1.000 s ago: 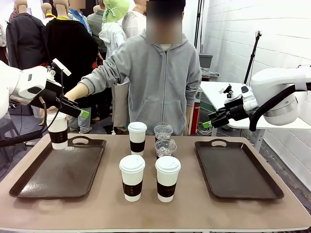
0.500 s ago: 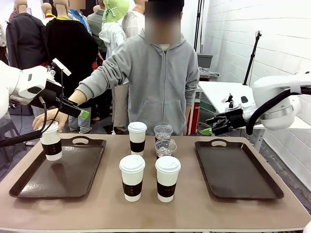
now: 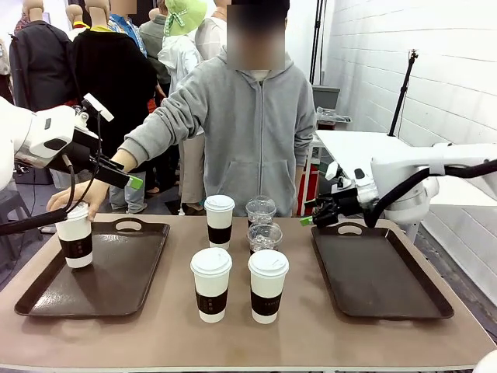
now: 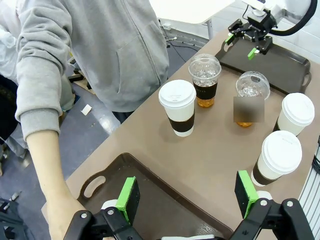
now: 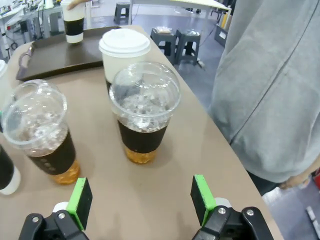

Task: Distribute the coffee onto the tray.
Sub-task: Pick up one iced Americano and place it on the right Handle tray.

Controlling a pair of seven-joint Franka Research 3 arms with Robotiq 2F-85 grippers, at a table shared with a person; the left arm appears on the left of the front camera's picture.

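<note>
The left gripper (image 3: 130, 182) hangs in the air with its green pads (image 4: 128, 200) spread wide and nothing between them. It sits over the far-left part of the table (image 3: 311, 342), about 10 o'clock on the table top as the front view shows it. Just below it, the person's hand (image 3: 76, 199) grips the top of a white lidded cup (image 3: 75, 238), which stands upright on the left tray (image 3: 116, 284) at 9 o'clock, near the tray's far-left corner. The right gripper (image 3: 308, 221) is likewise open and holds nothing. It hovers at about 1 o'clock, by the far-left corner of the right tray (image 3: 380, 272). The far clear cup (image 5: 144, 112), dome-lidded with amber liquid, stands straight ahead of its jaws, apart from them. The near clear cup (image 3: 265, 235) stands beside it at the table's centre. A back white cup (image 3: 219, 221) stands at 9 o'clock of the clear pair, and two front white cups (image 3: 211, 284) stand side by side at 6 o'clock
</note>
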